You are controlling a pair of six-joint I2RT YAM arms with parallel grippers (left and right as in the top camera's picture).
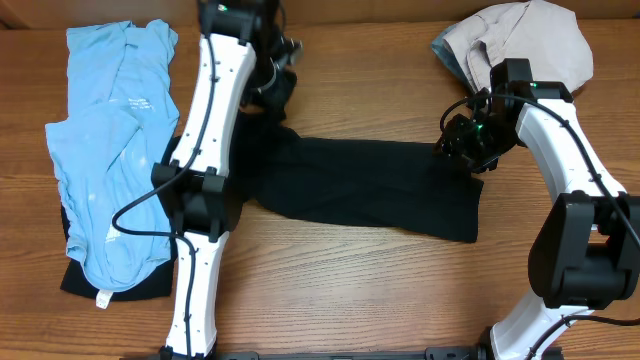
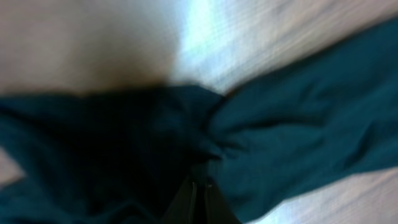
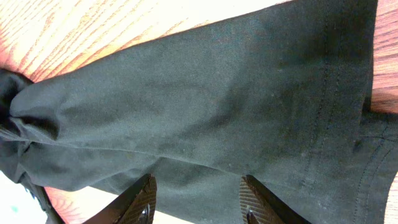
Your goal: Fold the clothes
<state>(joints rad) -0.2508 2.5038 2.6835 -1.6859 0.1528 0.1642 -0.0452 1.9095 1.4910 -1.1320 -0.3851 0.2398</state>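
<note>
The large black shirt [image 1: 360, 185] lies stretched across the middle of the table, bunched at its left end. My left gripper [image 1: 274, 90] is at that bunched end; in the left wrist view its jaws [image 2: 202, 190] are shut on gathered dark fabric [image 2: 298, 124]. My right gripper [image 1: 463, 148] is at the shirt's right end. In the right wrist view its fingers [image 3: 198, 196] are spread open just over the flat black cloth [image 3: 205, 106], holding nothing. No white neck label shows on the black shirt.
A light blue shirt [image 1: 110, 140] lies at the far left over another black piece [image 1: 80, 275]. A beige bundle [image 1: 525, 40] sits at the back right. Bare wooden table [image 1: 350, 290] shows in front of the black shirt.
</note>
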